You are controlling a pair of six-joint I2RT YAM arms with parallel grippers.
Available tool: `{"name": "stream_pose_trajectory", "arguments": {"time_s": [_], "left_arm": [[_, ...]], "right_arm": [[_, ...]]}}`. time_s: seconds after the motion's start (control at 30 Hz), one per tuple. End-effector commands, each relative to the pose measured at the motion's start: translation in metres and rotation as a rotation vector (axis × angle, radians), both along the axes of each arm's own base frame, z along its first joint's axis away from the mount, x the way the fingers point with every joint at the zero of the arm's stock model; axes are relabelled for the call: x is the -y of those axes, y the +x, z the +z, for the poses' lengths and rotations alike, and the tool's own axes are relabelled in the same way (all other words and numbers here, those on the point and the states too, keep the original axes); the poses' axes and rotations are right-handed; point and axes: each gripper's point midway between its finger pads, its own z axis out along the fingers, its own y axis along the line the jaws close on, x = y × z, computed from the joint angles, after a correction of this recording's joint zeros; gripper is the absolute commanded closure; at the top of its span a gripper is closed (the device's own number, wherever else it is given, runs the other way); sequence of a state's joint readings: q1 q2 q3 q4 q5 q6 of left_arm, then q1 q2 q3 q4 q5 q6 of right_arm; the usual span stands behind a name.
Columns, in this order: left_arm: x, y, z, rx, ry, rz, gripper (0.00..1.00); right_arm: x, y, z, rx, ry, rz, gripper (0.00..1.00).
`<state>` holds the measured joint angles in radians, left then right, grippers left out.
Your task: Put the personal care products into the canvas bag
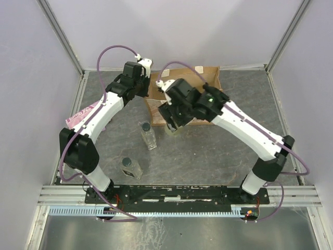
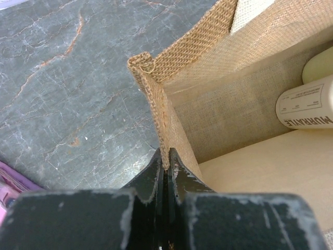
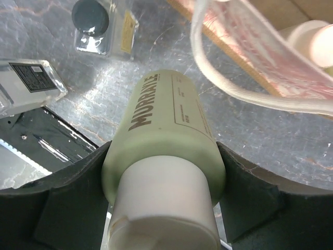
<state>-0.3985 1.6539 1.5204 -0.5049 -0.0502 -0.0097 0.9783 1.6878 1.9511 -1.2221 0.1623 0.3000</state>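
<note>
The canvas bag (image 1: 204, 78) is seen standing at the far edge of the table (image 1: 218, 151), about midway along it, with its mouth open upward. The bag's left side wall is pinched at its top hem by the left gripper (image 2: 166, 162). Its fingers (image 2: 152, 174) are pressed together, with only the woven fabric between them.

A pale yellow bottle (image 3: 164, 120) is clamped across its body by the right gripper (image 3: 164, 174), one finger pad on each side and the cream-white top toward the wrist. In the top view this bottle is found just beside the bag's near side. Whether it rests on the table cannot be told.

Inside the bag, a lettered pale bottle (image 2: 306, 107) is seen against the wall, and another pale bottle (image 2: 318, 65) lies just beside it. A cream rope handle (image 3: 234, 73) is draped over the bag's pinkish front panel.

A clear black-capped bottle (image 1: 148, 135) is placed left of the table's centre. A second clear bottle (image 1: 130, 167) is placed closer to the near edge. A pink packet (image 1: 78, 117) lies at the left edge, partly hidden by the left arm.
</note>
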Motion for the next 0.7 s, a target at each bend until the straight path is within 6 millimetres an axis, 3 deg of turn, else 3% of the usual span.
{"name": "stream_pose_trajectory", "arguments": {"time_s": [0.0, 0.3, 0.5, 0.67], "left_arm": [[-0.006, -0.001, 0.016, 0.054, 0.003, -0.007, 0.97], [-0.004, 0.003, 0.017, 0.059, -0.002, -0.011, 0.97], [0.0, 0.002, 0.016, 0.047, -0.016, -0.023, 0.97], [-0.003, 0.003, 0.024, 0.069, -0.004, -0.021, 0.97]], "right_arm": [[0.006, 0.017, 0.068, 0.16, 0.209, 0.008, 1.0], [0.041, 0.073, 0.104, 0.248, 0.319, -0.034, 1.0], [0.031, 0.11, 0.152, 0.348, 0.41, 0.017, 1.0], [0.024, 0.129, 0.197, 0.425, 0.526, 0.06, 1.0]]}}
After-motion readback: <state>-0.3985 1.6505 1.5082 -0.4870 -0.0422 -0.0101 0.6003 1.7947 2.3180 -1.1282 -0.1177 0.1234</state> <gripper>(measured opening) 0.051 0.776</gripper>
